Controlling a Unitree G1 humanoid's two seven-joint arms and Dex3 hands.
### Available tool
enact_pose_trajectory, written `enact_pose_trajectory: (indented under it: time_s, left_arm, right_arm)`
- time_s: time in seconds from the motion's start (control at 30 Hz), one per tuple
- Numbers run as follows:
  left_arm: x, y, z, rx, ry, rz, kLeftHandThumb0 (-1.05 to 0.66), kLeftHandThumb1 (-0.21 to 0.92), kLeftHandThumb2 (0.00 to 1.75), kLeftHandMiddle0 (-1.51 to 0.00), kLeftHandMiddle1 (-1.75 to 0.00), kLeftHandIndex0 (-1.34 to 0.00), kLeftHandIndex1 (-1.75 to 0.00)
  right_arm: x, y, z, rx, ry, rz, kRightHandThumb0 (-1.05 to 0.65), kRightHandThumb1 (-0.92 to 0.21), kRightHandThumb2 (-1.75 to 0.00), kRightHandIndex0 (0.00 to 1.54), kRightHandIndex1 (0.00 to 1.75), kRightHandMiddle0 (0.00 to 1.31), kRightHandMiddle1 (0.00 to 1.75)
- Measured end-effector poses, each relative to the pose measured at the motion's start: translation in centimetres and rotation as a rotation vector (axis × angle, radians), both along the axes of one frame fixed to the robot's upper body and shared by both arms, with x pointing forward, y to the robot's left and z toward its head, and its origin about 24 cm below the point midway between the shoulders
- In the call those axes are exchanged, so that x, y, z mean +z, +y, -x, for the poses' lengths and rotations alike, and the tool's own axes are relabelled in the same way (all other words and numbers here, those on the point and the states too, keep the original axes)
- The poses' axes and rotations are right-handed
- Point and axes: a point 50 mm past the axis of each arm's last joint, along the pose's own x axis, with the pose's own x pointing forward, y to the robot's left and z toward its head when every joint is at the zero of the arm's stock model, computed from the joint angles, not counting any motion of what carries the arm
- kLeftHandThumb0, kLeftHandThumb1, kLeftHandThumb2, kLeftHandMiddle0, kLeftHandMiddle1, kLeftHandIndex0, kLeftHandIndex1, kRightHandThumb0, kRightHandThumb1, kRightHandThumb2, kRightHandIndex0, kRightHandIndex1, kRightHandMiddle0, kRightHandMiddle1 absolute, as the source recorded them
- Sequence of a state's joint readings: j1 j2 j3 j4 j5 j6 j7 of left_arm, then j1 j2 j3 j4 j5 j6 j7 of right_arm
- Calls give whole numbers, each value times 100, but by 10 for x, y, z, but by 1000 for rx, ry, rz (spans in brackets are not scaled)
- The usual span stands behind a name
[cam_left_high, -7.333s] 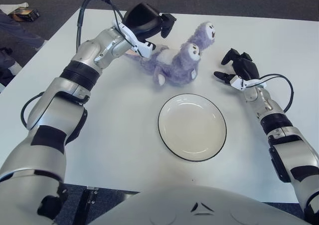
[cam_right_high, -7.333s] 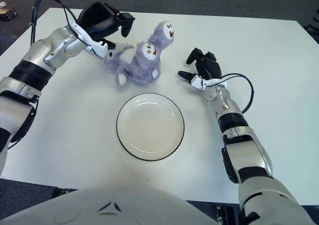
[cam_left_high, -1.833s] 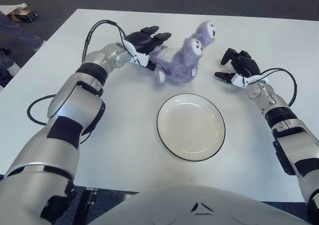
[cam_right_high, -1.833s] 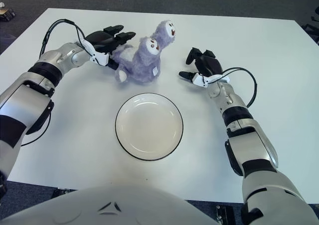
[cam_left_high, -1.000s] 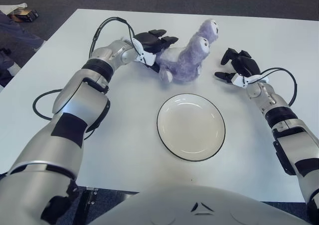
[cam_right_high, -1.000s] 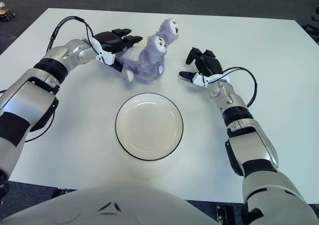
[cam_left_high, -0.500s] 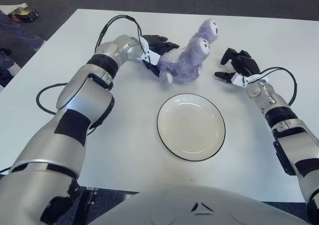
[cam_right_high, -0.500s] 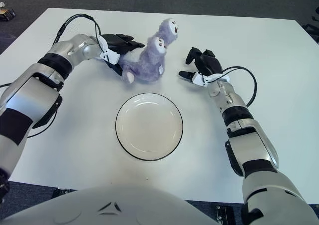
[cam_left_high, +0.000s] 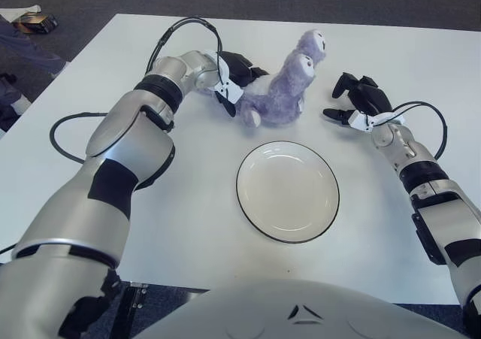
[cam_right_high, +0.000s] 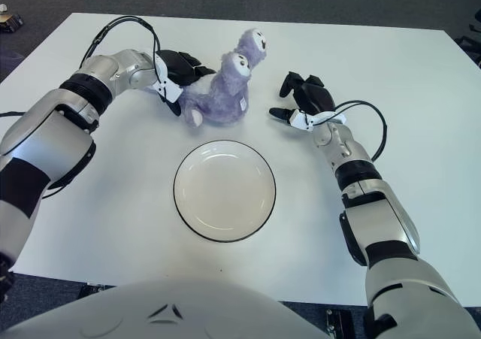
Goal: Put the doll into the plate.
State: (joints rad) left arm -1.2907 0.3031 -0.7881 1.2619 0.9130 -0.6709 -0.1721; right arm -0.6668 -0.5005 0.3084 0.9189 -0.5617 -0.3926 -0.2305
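A fluffy purple doll [cam_left_high: 278, 91] with two small pale faces sits on the white table, just behind the plate. My left hand [cam_left_high: 239, 76] is pressed against the doll's left side, its dark fingers spread open at the fur. The white plate [cam_left_high: 288, 196] with a dark rim lies empty near the table's middle, in front of the doll. My right hand [cam_left_high: 361, 98] shows to the right of the doll, a short gap away, fingers loosely bent and holding nothing.
The white table [cam_left_high: 188, 204] reaches past both arms, with dark floor beyond its far edge. Black cables loop off my left forearm [cam_left_high: 180, 31] and right wrist [cam_left_high: 432, 125]. A small dark object [cam_left_high: 34, 21] lies on the floor at far left.
My left hand has rolled and its fingers have spread open against the doll's left side. The doll has shifted and leaned slightly to the right. The right hand has not moved.
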Motion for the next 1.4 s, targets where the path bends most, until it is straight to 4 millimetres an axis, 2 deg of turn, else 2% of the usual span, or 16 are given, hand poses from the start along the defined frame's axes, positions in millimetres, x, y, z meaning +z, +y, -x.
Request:
enact_pose_trajectory:
  time_s: [0.27, 0.37, 0.43, 0.53, 0.57, 0.63, 0.7, 0.77, 0.8, 0.9, 1.03, 1.1, 1.13, 1.23, 1.4]
  left_arm:
    - [-1, -2, -1, 30, 9, 28, -96, 78, 18, -5, -84, 0, -45]
    - [-2, -2, -2, 48, 6, 46, -90, 75, 21, -4, -98, 0, -53]
    - [-3, -2, -3, 57, -7, 62, -81, 65, 37, -2, -115, 0, -68]
    - [-5, 0, -4, 69, -39, 98, -56, 38, 78, -2, -144, 0, -117]
    - [-6, 1, -4, 70, -54, 107, -53, 35, 83, -2, -148, 0, -125]
    - [-9, 2, -4, 68, -86, 121, -43, 27, 97, -7, -160, 0, -151]
    - [-11, 3, -4, 63, -123, 142, -36, 23, 103, -15, -165, 0, -163]
    - [-13, 4, -4, 60, -148, 161, 1, 36, 99, -36, -160, 0, -169]
    - [-13, 4, -4, 60, -158, 167, 17, 37, 101, -48, -156, 0, -171]
    - [-15, 6, -4, 56, -202, 183, 36, 37, 105, -64, -152, -1, -173]
    - [-17, 7, -4, 47, -266, 186, 43, 35, 108, -70, -150, -4, -174]
    - [-18, 8, -4, 46, -293, 179, 45, 31, 115, -73, -152, -13, -174]
    - [-18, 8, -5, 50, -305, 180, 47, 28, 121, -73, -155, -26, -175]
    - [-19, 8, -6, 70, -330, 187, 50, 21, 138, -73, -167, -48, -175]
    - [-20, 7, -6, 90, -356, 198, 53, 16, 149, -74, -173, -70, -175]
  right_arm:
    - [0, 0, 0, -2, 0, -4, -35, -92, -52, 35, 152, 19, 175]
    - [0, 0, 0, -3, 0, -5, -35, -92, -52, 35, 151, 19, 175]
    - [0, 0, 0, -3, 0, -6, -35, -92, -52, 35, 151, 19, 175]
    - [0, 0, 0, -4, 0, -9, -35, -92, -52, 36, 152, 19, 175]
    - [1, 0, 0, -4, 0, -11, -35, -92, -52, 36, 152, 19, 175]
    - [1, 0, 0, -5, 1, -17, -35, -92, -52, 36, 152, 19, 175]
    - [1, -1, 0, -8, 3, -23, -35, -92, -52, 36, 152, 19, 175]
    - [1, -1, 0, -9, 3, -24, -35, -92, -52, 37, 153, 19, 175]
    - [1, -1, -1, -9, 3, -24, -35, -92, -52, 37, 153, 19, 175]
    - [1, -1, 0, -10, 3, -24, -35, -92, -52, 37, 154, 19, 175]
    - [1, 0, 0, -10, 4, -26, -35, -92, -52, 36, 153, 19, 175]
    - [1, 0, 0, -11, 4, -26, -35, -92, -53, 36, 153, 19, 175]
    - [1, 0, 0, -11, 5, -27, -35, -92, -53, 37, 153, 19, 175]
    - [2, 0, -1, -11, 8, -29, -35, -92, -53, 37, 153, 19, 175]
    - [2, 0, -1, -12, 11, -34, -35, -92, -53, 37, 153, 19, 175]
